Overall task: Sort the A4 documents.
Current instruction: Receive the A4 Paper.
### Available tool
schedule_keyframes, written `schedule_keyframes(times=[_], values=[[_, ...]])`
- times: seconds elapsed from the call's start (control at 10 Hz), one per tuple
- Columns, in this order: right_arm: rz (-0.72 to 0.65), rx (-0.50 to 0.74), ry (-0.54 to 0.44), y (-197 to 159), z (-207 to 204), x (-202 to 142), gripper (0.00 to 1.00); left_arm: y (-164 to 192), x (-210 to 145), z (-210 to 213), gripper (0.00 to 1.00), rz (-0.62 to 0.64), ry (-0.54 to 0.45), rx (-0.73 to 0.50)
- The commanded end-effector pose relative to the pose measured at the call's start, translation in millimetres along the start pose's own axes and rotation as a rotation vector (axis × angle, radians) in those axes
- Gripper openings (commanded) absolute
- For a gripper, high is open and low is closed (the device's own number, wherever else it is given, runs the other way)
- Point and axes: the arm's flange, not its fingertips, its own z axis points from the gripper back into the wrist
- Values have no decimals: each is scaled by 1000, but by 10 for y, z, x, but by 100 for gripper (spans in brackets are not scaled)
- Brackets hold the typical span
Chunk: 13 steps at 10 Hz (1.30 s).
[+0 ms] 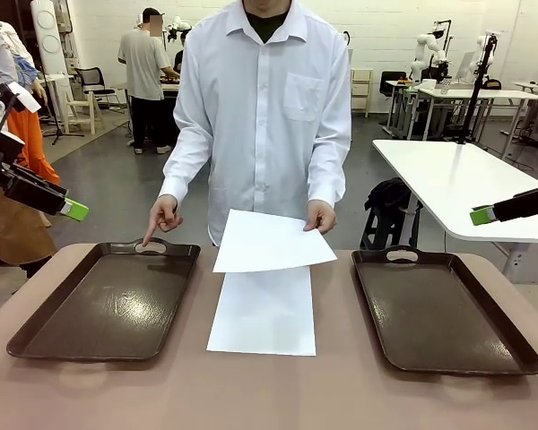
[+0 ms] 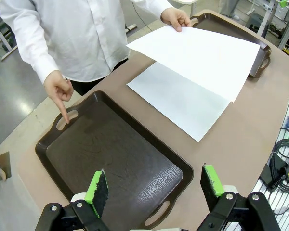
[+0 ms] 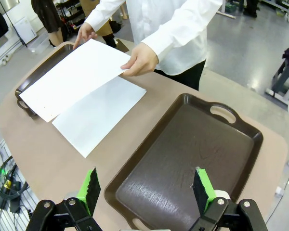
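Tabletop (image 1: 269, 394) bears lower sheet (image 1: 260, 318) (far edge hidden).

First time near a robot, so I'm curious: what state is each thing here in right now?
Left tray: empty; the person's pointing hand aims at its far handle.
Right tray: empty.
Upper sheet: held off the table by the person's other hand.
Lower sheet: flat on the table between the trays.
Left gripper: open, empty, above the left tray.
Right gripper: open, empty, above the right tray.
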Motion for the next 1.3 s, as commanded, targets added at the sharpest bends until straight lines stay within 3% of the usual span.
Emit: schedule_keyframes(times=[0.0, 0.2, 0.4, 0.9, 1.2], values=[[-2, 12, -4, -3, -18, -2, 100, 7, 2, 7, 100, -2, -6, 1], [-2, 12, -4, -3, -18, -2, 100, 0, 0, 0, 100, 0, 0, 0], [-2, 12, -4, -3, -18, -2, 100, 92, 47, -423, 100, 117, -1, -143], [-2, 12, -4, -3, -18, -2, 100, 461, 451, -1374, 100, 333, 36, -358], [-2, 12, -4, -3, -18, -2, 100, 722, 457, -1838, 100, 514, 28, -423]])
